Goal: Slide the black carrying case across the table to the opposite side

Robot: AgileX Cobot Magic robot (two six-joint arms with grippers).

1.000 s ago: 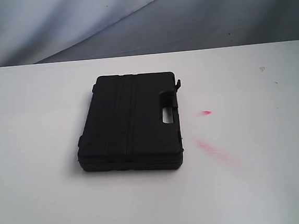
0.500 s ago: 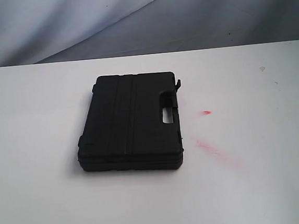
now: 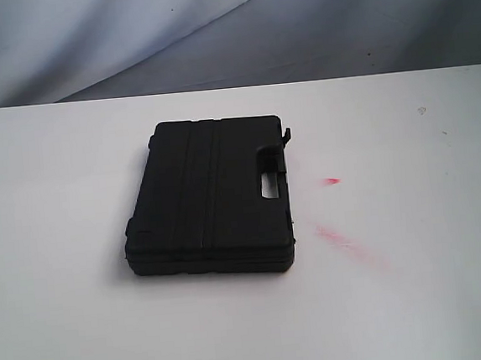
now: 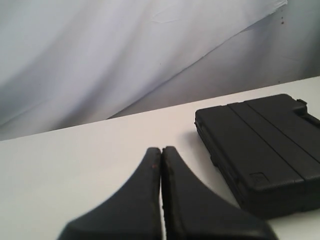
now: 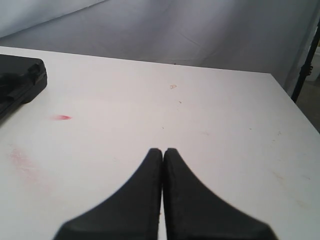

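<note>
The black carrying case (image 3: 208, 198) lies flat on the white table (image 3: 419, 299), a little left of the middle, with its handle slot toward the right. Neither arm shows in the exterior view. In the left wrist view my left gripper (image 4: 161, 150) is shut and empty above bare tabletop, with the case (image 4: 265, 150) off to one side and apart from it. My right gripper (image 5: 163, 151) is likewise shut with nothing in it, and only a corner of the case (image 5: 20, 80) shows at that view's edge.
Pink-red smears (image 3: 347, 242) and a small red spot (image 3: 332, 180) mark the table right of the case. A wrinkled grey cloth backdrop (image 3: 227, 29) hangs behind the far edge. A dark stand (image 5: 306, 65) rises beyond the table's corner in the right wrist view.
</note>
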